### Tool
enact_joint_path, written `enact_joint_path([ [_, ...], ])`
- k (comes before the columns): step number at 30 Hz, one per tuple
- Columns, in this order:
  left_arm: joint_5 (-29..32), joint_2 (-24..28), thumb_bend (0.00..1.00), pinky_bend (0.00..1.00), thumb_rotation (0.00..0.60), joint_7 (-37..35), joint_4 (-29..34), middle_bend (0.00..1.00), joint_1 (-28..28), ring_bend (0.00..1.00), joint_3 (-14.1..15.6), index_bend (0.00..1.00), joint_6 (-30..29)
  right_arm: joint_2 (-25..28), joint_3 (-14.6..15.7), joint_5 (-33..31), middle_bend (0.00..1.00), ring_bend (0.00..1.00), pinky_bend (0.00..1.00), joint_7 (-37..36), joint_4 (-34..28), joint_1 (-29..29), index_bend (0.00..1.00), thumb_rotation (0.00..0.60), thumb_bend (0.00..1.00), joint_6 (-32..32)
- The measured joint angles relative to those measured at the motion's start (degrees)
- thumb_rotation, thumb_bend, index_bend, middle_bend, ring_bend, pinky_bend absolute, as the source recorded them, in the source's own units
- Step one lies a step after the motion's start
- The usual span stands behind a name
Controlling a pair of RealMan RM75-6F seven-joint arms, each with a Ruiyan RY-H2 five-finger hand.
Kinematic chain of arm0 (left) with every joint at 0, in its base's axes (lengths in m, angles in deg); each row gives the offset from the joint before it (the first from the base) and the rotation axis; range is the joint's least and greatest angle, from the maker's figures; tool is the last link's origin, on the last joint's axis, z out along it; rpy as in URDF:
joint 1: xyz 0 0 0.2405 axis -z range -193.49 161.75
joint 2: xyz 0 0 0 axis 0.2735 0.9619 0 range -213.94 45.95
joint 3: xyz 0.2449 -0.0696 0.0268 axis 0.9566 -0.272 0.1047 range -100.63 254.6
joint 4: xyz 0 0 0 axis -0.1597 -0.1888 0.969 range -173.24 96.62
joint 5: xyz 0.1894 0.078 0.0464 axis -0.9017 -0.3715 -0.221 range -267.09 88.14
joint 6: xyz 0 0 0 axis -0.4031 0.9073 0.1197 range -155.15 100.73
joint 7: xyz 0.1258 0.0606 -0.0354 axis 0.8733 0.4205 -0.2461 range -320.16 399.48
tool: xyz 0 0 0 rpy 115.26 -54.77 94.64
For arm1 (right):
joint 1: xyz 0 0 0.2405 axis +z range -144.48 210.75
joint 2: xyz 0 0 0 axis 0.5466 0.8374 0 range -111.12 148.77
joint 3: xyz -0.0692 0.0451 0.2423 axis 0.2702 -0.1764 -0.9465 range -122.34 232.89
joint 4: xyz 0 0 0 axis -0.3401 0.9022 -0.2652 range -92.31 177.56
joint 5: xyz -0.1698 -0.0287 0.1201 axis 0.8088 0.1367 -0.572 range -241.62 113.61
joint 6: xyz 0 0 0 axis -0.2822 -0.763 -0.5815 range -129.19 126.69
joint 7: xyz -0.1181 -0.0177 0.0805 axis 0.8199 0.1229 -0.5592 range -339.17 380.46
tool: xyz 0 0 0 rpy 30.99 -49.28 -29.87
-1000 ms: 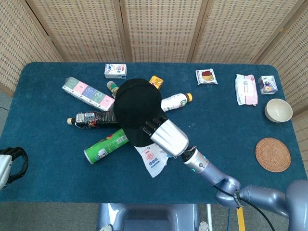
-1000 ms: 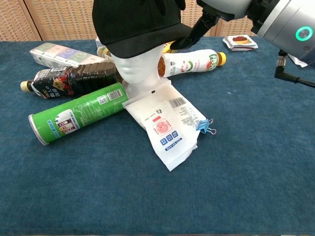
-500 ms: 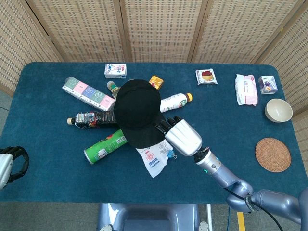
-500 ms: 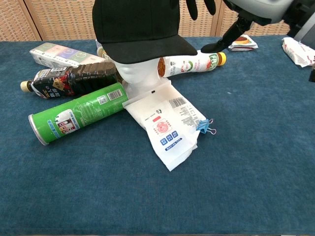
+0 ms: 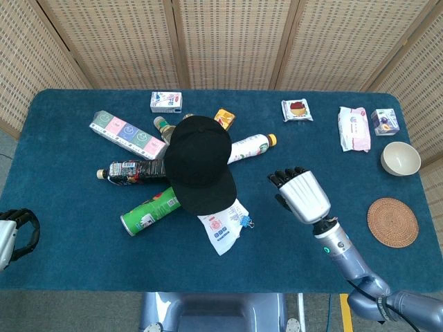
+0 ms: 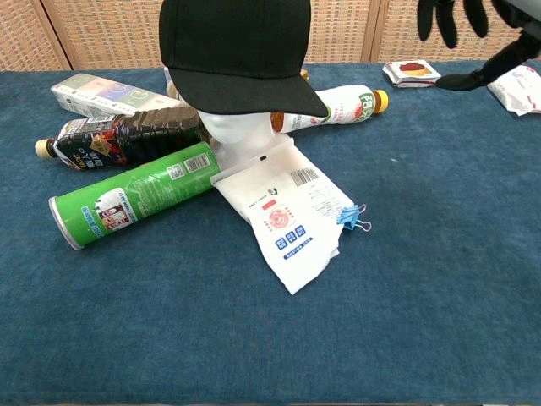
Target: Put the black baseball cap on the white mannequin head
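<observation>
**A:** Where does the black baseball cap (image 5: 201, 164) sit?

**B:** It rests on the white mannequin head (image 6: 239, 128), left of the middle of the blue table (image 5: 83, 256). In the chest view the brim points toward the front edge and covers the upper face; only the lower face and neck show.

**A:** What lies around the head?

**B:** A green can (image 6: 133, 204) and a dark bottle (image 6: 122, 137) lie on their sides toward the left edge. A white bottle (image 6: 331, 107) lies on the far right of the head, and a white pouch (image 6: 288, 216) with a blue clip (image 6: 352, 218) lies flat toward the front edge.

**A:** How do the hands stand?

**B:** The right hand (image 5: 302, 195) hangs above the table to the right of the cap, well apart from it, fingers spread and holding nothing. The left hand (image 5: 15, 234) shows only at the front left corner, off the table; its fingers are curled, about half open.
</observation>
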Motion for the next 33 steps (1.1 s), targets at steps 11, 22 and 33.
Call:
enact_joint_path([
  [11, 0.3, -0.9, 0.31, 0.36, 0.600, 0.4, -1.1, 0.42, -0.2, 0.35, -0.4, 0.57, -0.9, 2.5, 0.5, -6.4, 0.79, 0.86, 0.88, -1.0, -0.6, -6.3, 0.68, 0.600, 0.26, -2.2],
  [22, 0.4, -1.9, 0.31, 0.36, 0.600, 1.7, -2.4, 0.42, -1.1, 0.35, -0.1, 0.57, -2.0, 5.8, 2.8, -14.4, 0.79, 0.86, 0.88, -3.6, 0.3, -14.4, 0.69, 0.600, 0.26, -0.9],
  [33, -1.0, -3.6, 0.31, 0.36, 0.600, 1.5, -3.4, 0.42, -2.2, 0.35, 0.5, 0.57, -3.7, 6.4, 3.4, -14.9, 0.79, 0.86, 0.88, -6.2, 0.5, -21.6, 0.69, 0.600, 0.26, -6.8],
])
